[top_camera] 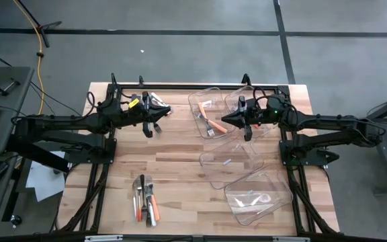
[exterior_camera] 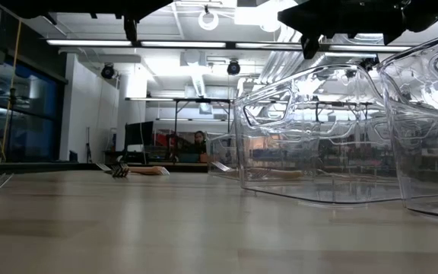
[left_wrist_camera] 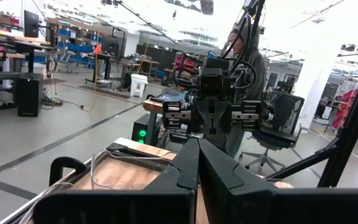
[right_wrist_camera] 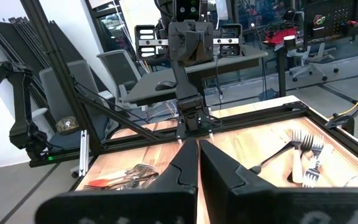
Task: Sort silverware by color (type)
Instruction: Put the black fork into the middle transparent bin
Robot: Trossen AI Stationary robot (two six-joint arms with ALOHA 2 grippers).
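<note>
A pile of silverware (top_camera: 146,198) with orange, white and dark handles lies near the table's near edge, and shows again as the pile (right_wrist_camera: 122,177) in the right wrist view. An orange-handled fork (top_camera: 213,126) lies in the far clear bin (top_camera: 202,101); forks (right_wrist_camera: 303,157) show there too. My left gripper (top_camera: 161,111) hovers over the far left of the table, shut and empty (left_wrist_camera: 197,148). My right gripper (top_camera: 224,119) hangs over the far bin, pointing toward the left arm, also shut and empty (right_wrist_camera: 197,148).
Further clear bins stand to the right: one at the far right (top_camera: 250,101), one mid-table (top_camera: 215,176) holding a small pale piece (top_camera: 227,161), and one near the front (top_camera: 274,181). In the low view the bins (exterior_camera: 318,137) fill the right side. Bare wood (top_camera: 173,154) lies mid-table.
</note>
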